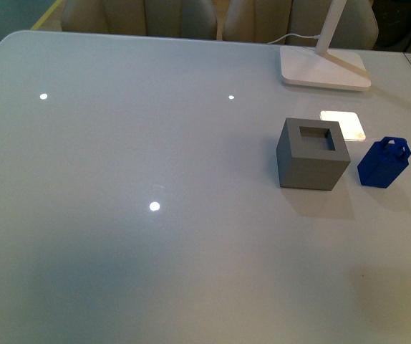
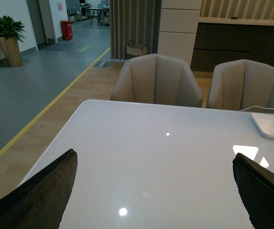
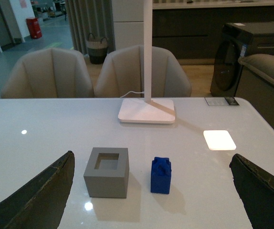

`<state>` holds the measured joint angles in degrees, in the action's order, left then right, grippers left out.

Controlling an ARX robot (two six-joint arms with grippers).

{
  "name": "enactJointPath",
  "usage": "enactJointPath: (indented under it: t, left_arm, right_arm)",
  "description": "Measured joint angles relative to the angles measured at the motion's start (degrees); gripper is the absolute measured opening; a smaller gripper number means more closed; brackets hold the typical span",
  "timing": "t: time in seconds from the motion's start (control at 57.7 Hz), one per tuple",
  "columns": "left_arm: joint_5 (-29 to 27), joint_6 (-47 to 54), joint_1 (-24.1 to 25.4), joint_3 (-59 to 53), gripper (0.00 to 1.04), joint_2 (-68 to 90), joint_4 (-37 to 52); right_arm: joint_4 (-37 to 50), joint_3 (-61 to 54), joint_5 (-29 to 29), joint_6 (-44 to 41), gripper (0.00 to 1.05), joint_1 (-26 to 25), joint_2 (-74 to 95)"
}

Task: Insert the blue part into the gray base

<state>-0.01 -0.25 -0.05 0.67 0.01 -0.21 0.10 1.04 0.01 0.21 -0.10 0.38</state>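
The gray base (image 1: pixel 311 155), a matte cube with a square hole on top, stands on the white table at the right. The blue part (image 1: pixel 383 163) stands upright just right of it, a small gap between them. Neither arm shows in the front view. In the right wrist view the gray base (image 3: pixel 107 172) and the blue part (image 3: pixel 161 175) stand ahead of my right gripper (image 3: pixel 151 198), which is open and empty. My left gripper (image 2: pixel 158 193) is open and empty over bare table; neither object shows in its view.
A white lamp foot (image 1: pixel 324 69) with its stem and cable stands behind the base. A bright patch of light (image 1: pixel 343 125) lies on the table (image 1: pixel 119 143) just behind the base. Beige chairs (image 2: pixel 157 79) line the far edge.
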Motion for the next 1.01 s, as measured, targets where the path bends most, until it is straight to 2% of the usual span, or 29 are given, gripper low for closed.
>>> enactJointPath:
  t: [0.78,0.832,0.919,1.006]
  left_arm:
    - [0.00,0.02,0.00,0.00,0.97,0.00,0.00]
    - [0.00,0.00,0.00,0.00,0.97,0.00,0.00]
    - [0.04,0.02,0.00,0.00,0.97,-0.02,0.00]
    - [0.00,0.00,0.00,0.00,0.97,0.00,0.00]
  right_arm:
    - [-0.02,0.02,0.02,0.00,0.96,0.00,0.02]
    - [-10.27,3.98,2.69,2.69,0.96,0.52,5.16]
    - [-23.96,11.23,2.21,6.29,0.96,-0.79,17.81]
    - [-23.85,15.43,-2.10,7.54,0.96,-4.37,28.41]
